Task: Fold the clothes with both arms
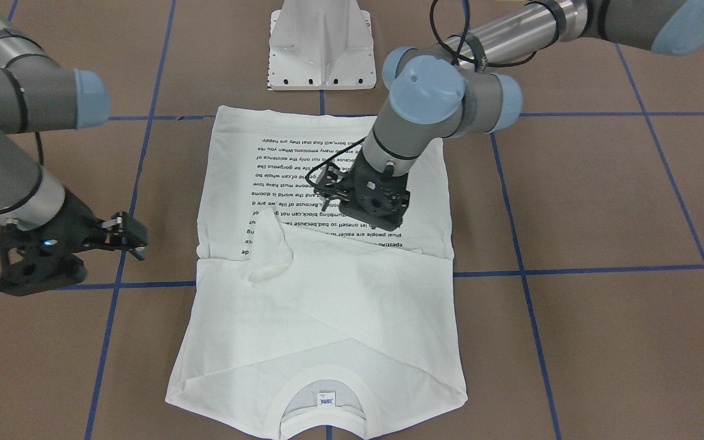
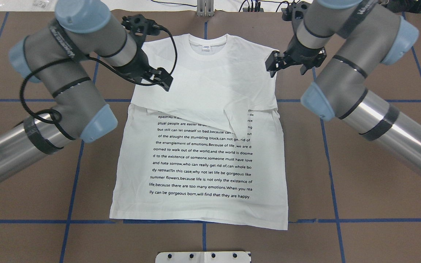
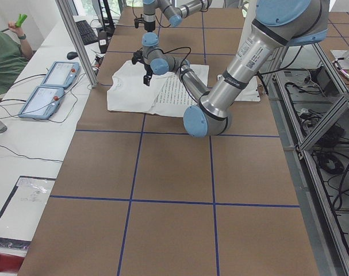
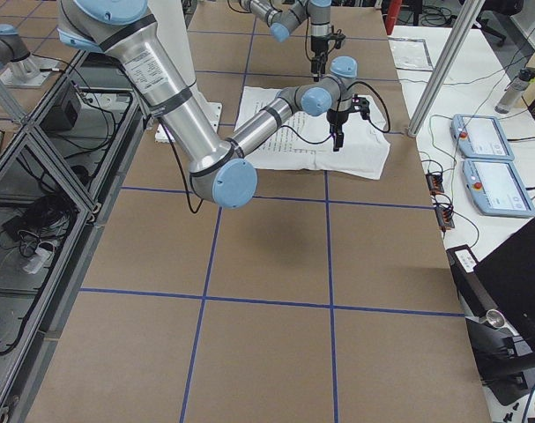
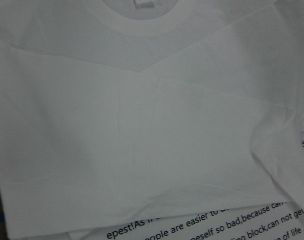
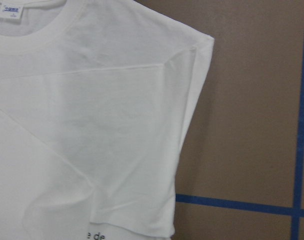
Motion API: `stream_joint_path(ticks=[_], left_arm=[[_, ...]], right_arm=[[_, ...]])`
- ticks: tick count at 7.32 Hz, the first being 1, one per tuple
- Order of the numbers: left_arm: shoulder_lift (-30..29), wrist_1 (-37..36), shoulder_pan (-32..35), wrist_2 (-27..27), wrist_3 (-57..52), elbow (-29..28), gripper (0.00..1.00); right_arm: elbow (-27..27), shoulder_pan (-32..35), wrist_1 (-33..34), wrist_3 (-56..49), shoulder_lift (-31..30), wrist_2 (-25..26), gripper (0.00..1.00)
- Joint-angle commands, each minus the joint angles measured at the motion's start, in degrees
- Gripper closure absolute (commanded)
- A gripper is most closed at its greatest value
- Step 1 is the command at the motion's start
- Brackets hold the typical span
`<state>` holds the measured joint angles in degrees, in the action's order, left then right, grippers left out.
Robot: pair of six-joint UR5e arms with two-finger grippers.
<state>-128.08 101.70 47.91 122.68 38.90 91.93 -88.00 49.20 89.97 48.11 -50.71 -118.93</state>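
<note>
One brown table [image 2: 360,164] carries everything, and the white T-shirt [image 2: 199,204] lies flat in the middle of it. The printed side is up, the hem is toward the robot's base and the neck is at the far side. That layout puts one shoulder within reach of each arm, which suits a two-handed fold.

The left arm [image 2: 71,84] reaches over the shirt's right shoulder. The right arm [image 2: 342,84] stops at the left shoulder's outer edge. Both upper arms run out of the overhead view.

Both sleeves are already turned in across the chest. The long one [image 2: 196,95] runs slantwise and the other's cuff end [image 2: 238,120] droops onto the print. I judge this narrows the shirt for a lengthwise fold. They cover the top lines of the text block [image 2: 201,164], so you can't read where it begins.

The left gripper [image 2: 165,82] hovers above the cloth, and I can't tell how its jaws stand because its own wrist blocks them in the front view. The right gripper [image 2: 272,64] looks parted and holds nothing, just beside the shoulder seam.

Neither wrist view shows fingertips, only fabric and table, so you can't judge their height above the cloth. The ribbed collar [image 2: 192,51] lies flat, and the neck label [image 2: 207,47] is too small to read.
</note>
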Motion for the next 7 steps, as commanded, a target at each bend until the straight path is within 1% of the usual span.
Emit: stream_joint_path(ticks=[1, 2, 3, 4, 5, 7], left_arm=[[4.9, -0.5, 6.4, 4.6, -10.9, 2.0, 0.0], [6.2, -0.4, 6.7, 5.8, -11.5, 3.2, 0.0], [6.4, -0.5, 6.6, 5.8, -11.5, 3.8, 0.0], [6.5, -0.6, 6.6, 5.8, -11.3, 4.2, 0.0], [6.6, -0.6, 6.6, 5.8, -11.1, 4.3, 0.0], [6.7, -0.5, 6.5, 5.7, -11.0, 4.3, 0.0]], right_arm=[[8.6, -7.0, 0.1, 9.1, 9.2, 7.1, 0.03], [11.3, -9.1, 0.2, 10.1, 11.4, 9.7, 0.06], [14.7, -11.0, 0.3, 11.4, 13.6, 12.6, 0.06], [16.9, -12.4, 2.5, 11.6, 15.2, 14.5, 0.06], [17.0, -13.5, 3.9, 11.6, 15.5, 16.4, 0.05], [18.6, -14.8, 3.9, 11.6, 15.5, 18.2, 0.04]])
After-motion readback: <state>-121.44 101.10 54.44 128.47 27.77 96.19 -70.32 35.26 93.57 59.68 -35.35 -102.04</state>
